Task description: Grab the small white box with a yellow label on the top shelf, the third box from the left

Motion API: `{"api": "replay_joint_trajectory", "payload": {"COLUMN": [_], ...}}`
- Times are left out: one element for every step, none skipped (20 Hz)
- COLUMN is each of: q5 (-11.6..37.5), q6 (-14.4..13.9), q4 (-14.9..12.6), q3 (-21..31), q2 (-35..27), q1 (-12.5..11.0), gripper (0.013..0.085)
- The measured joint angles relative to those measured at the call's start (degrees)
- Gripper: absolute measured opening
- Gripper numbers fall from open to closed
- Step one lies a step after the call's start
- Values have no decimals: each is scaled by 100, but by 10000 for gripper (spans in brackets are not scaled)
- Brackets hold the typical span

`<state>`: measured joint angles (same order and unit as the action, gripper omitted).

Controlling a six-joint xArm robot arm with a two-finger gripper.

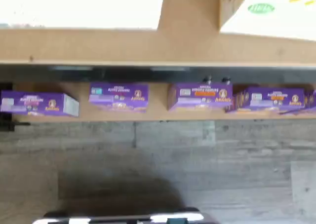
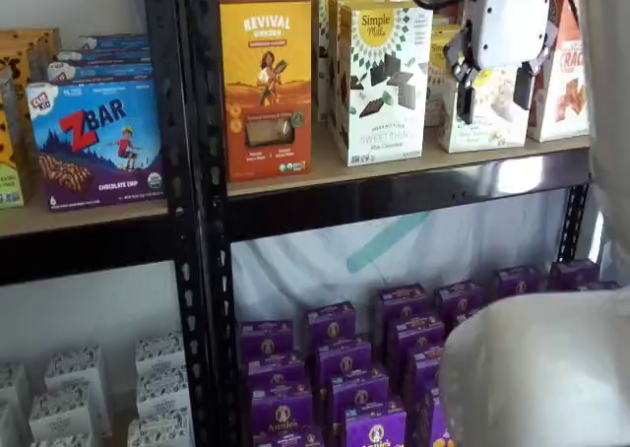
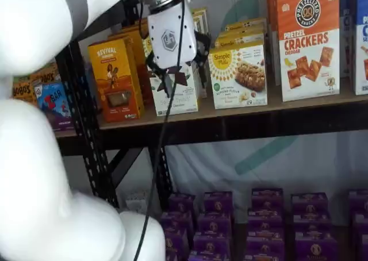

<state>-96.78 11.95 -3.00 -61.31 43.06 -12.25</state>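
Gripper (image 2: 494,91) hanging in front of the top shelf (image 3: 230,126), fingers spread wide with nothing between them — not yet on any carton. The small white box (image 3: 239,76) standing upright on that shelf, between the taller white carton with chocolate squares (image 2: 382,78) and the orange-and-white cracker carton (image 3: 308,42). Probably light, thin card: stiff at the edges, likely to dent if squeezed hard on the broad face. Best taken across the narrow sides, near the top. Front label plain in one shelf view; largely masked by the gripper in the other. Wrist view giving only white carton tops, the shelf edge and purple boxes (image 1: 118,96) below — no fingers.
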Motion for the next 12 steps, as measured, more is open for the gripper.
{"api": "replay_joint_trajectory", "payload": {"q5": [93, 180, 268, 350, 424, 492, 561, 598, 635, 656, 674, 693], "q6": [56, 109, 163, 203, 241, 276, 321, 353, 400, 434, 468, 504], "q4": [10, 28, 53, 65, 79, 90, 104, 116, 139, 159, 181, 210], "q3": [-25, -50, -80, -108, -139, -179, -239, -293, -367, -422, -471, -517], "q2": [-65, -125, -184, -234, -283, -337, -414, -477, -566, -632, -692, -749], "q1": [-64, -126, -190, -238, -282, -323, -375, -410, -460, -498, -533, -571], "gripper": [850, 850, 850, 850, 850, 850, 850, 850, 850, 850, 850, 850]}}
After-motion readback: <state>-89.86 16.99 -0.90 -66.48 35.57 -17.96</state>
